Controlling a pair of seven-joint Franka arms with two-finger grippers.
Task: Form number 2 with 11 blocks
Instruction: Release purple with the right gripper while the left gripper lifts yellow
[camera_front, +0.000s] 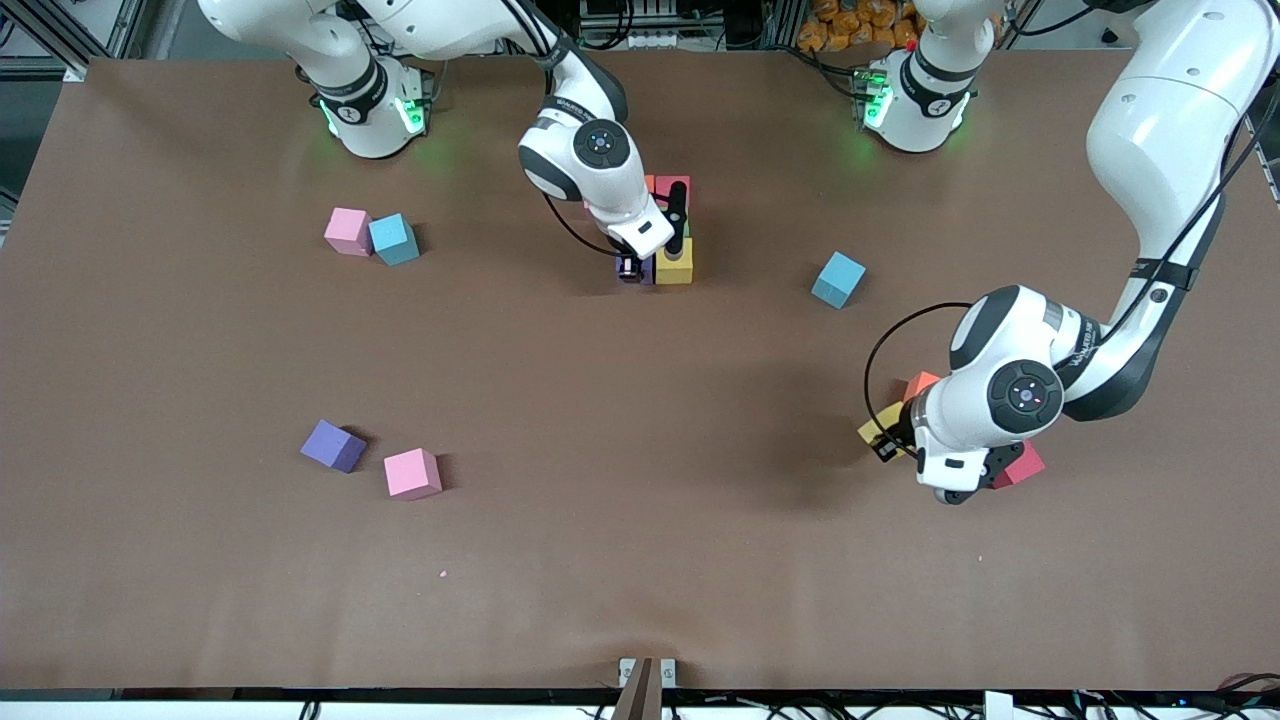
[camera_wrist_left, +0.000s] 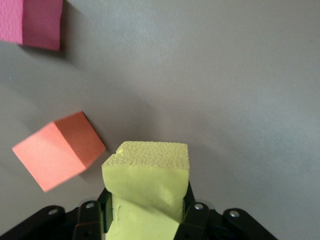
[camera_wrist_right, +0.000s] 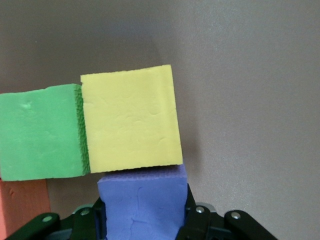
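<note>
At the middle of the desk (camera_front: 640, 520) my right gripper (camera_front: 634, 268) sits low against a small cluster: a yellow block (camera_front: 676, 262), a purple block (camera_front: 647, 270) touching it, a crimson one (camera_front: 666, 186) just farther from the camera. Well away from that cluster, toward my left arm's end, my left gripper (camera_front: 886, 446) is carrying a second yellow block (camera_front: 876, 425) above the desk, with an orange block (camera_front: 920, 384) and another crimson block (camera_front: 1022, 466) close by.

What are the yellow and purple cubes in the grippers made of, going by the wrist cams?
Yellow cube, clamped in the left gripper: looks like soft matte foam, with a pitted, grainy top and sides bulging under the squeeze. Purple cube in the right gripper: likely the same foam, dull with no shine, fine creases across its face. Exact foam type can't be told.
</note>
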